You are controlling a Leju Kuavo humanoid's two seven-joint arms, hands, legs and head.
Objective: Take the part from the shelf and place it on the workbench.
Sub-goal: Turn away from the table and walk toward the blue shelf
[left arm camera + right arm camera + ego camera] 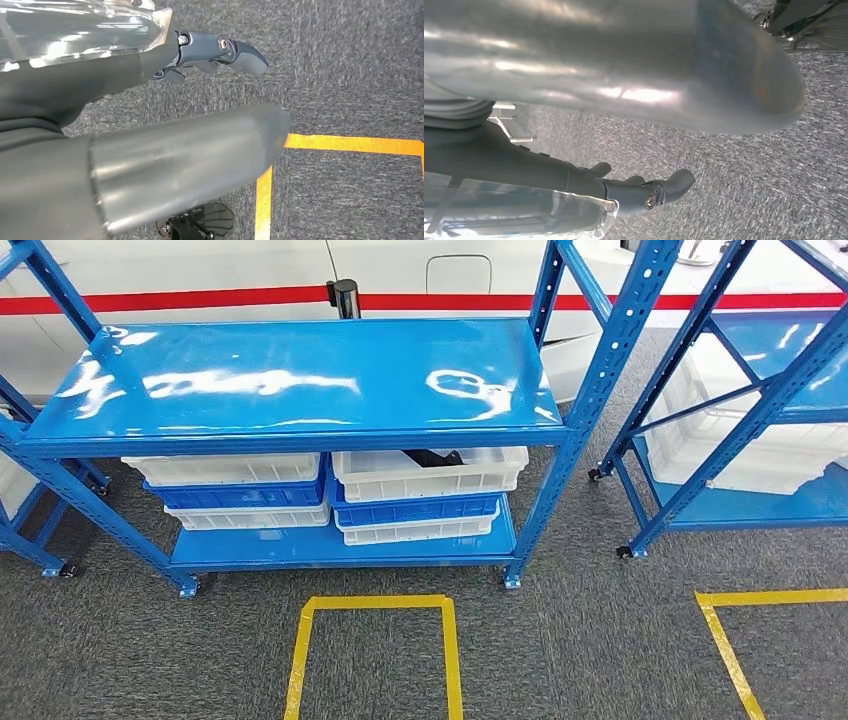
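A blue metal shelf (300,380) stands on grey carpet (560,650) before a white car behind a red barrier belt. On its lower level sit stacked white and blue bins (235,490); the dark part (432,456) lies in the top white bin (430,475) at about 1 o'clock from the yellow floor tape (375,602). A second blue shelf (740,410) stands at 3 o'clock. The left hand (220,50) and the right hand (644,192) hang over carpet, fingers loosely extended, holding nothing.
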